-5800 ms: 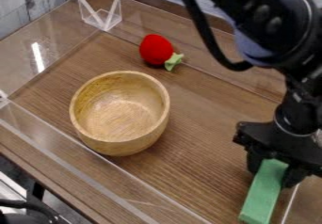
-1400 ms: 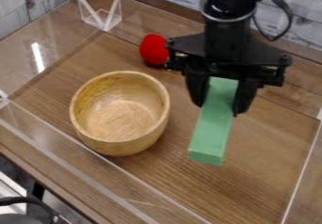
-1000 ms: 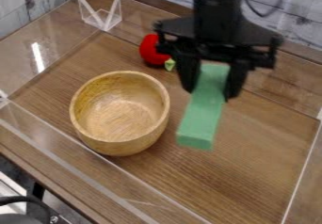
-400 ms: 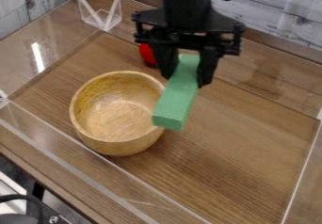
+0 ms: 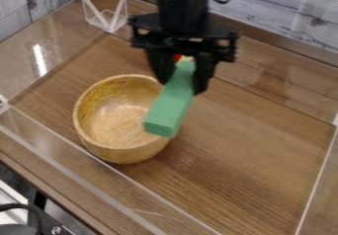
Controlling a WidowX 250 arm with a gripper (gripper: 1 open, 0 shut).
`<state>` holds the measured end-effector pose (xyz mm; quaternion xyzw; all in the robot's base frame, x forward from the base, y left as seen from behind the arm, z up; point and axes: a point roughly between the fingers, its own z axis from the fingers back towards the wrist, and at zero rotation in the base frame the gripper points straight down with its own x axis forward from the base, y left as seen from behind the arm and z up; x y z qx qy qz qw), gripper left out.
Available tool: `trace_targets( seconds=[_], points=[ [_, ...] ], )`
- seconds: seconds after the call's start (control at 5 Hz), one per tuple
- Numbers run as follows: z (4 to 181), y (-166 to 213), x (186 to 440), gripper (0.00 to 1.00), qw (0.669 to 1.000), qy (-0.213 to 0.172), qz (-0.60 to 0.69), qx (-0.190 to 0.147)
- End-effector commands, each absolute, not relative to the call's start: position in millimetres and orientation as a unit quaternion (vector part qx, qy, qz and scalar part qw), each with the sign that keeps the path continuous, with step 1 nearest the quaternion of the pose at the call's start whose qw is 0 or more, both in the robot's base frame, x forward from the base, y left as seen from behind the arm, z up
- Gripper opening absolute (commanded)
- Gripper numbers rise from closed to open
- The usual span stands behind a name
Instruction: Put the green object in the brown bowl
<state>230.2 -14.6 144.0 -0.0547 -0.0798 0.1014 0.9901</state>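
Holding item one, the flat, long, light green rectangular block, my black fingers were clamped on its upper end, one on each side, with the block hanging tilted below them, its lower end nearest the camera.

Item two: the round, thick-walled, light-brown wooden bowl, standing upright on the brown wood-grain surface. Its hollow showed nothing inside.

Position of block to bowl: lifted clear of the surface, its lower end over the bowl's right-hand rim as the camera saw it; whether it touched the rim I could not tell.

Item three: the red strawberry-like toy, mostly hidden behind my fingers, was not clearly visible. Clear plastic walls fenced the surface.

Status, as I judged it: pick-up done, carry nearly done. Left to do: bring the block further over the hollow, lower it, and let go. Because the block looked about as long as the hollow was wide, I judged it might end up propped on the rim rather than lying flat.
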Motion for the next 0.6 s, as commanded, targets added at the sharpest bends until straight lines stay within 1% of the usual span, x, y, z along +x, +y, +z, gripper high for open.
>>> trace_targets(
  seconds=[0.0, 0.2, 0.4],
  points=[
    [146.4, 8, 226, 0.0, 0.988, -0.093, 0.109, -0.049],
    [140.8, 21, 222, 0.0, 0.988, -0.091, 0.116, -0.044],
    [131.7, 20, 229, 0.0, 0.988, -0.088, 0.124, -0.042]
  ],
)
